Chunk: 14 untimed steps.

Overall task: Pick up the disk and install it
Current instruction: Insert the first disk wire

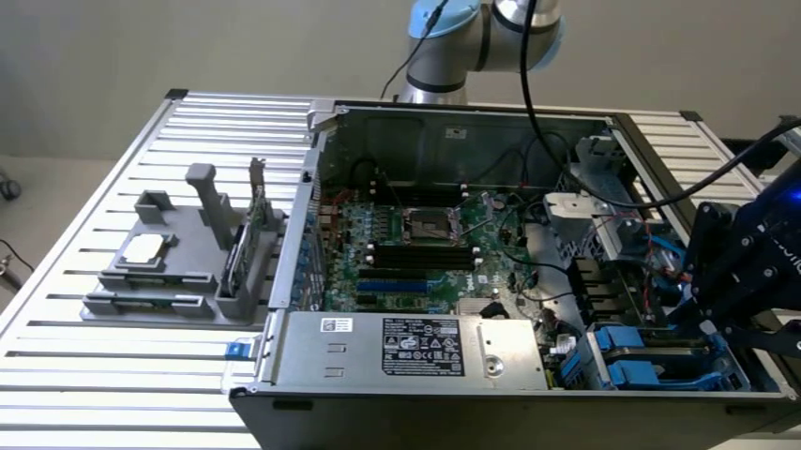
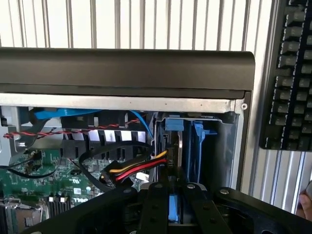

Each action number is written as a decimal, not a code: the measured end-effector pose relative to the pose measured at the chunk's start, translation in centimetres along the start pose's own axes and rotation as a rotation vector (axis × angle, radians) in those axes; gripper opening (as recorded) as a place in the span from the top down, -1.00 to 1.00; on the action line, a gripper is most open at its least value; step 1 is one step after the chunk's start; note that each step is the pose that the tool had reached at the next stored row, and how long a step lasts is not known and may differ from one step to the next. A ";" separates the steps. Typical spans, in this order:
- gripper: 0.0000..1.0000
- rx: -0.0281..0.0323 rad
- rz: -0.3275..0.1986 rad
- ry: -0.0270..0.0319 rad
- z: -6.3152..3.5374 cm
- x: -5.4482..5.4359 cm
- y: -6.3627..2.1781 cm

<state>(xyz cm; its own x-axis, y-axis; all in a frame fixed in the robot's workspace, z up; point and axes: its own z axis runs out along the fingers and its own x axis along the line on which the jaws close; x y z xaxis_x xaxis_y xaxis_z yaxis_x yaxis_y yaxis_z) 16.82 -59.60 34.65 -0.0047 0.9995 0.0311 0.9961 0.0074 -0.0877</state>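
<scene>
**The pincer holds the disk over the drive bay**

An open computer case (image 1: 501, 281) lies on its side on a bench (image 1: 113, 394) made of long silver slats. The robot arm (image 1: 482, 42) reaches in from the far end of the bench. Its dark wrist (image 1: 751, 272) hangs over the corner of the case at the exterior view's right.

In the wrist view, the black pincer (image 2: 174, 207) is clenched on something blue and flat. This looks like the blue frame of the disk (image 2: 174, 207), but most of the disk is hidden by the pincer. The two black fingers (image 2: 155, 204) sit close on each side of it. Just past the pincer is the drive bay (image 2: 195, 146), with blue plastic rails standing upright in it. The disk is right at the mouth of this bay. How deep it has gone in cannot be told.

Beside the bay, a bunch of red, yellow and black wires (image 2: 134, 170) runs to a plug. A twisted red and black wire (image 2: 48, 132) crosses above the green board (image 2: 44, 180). A blue cable (image 2: 63, 113) curls under the edge of the case.

In the exterior view, the green board (image 1: 414, 244) fills the middle of the case. A silver power box (image 1: 414, 349) with a label lies along the near side. More blue parts (image 1: 639, 361) sit in the corner under the wrist.

A grey holder (image 1: 188, 262) stands on the bench at the exterior view's left, well apart from the pincer. A small square silver chip (image 1: 144, 248) rests on it, and a thin card (image 1: 259, 202) stands upright in it.

A black keyboard (image 2: 292, 78) lies on the bench outside the case.
</scene>
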 end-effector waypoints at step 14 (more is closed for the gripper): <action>0.67 0.0004 0.012 -0.0622 0.09 1.4 0.03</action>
<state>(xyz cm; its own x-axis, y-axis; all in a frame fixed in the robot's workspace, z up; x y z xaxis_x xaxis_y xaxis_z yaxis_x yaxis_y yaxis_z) 16.83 -58.21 34.60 0.0017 0.9995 -0.0319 0.9961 -0.0045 -0.0881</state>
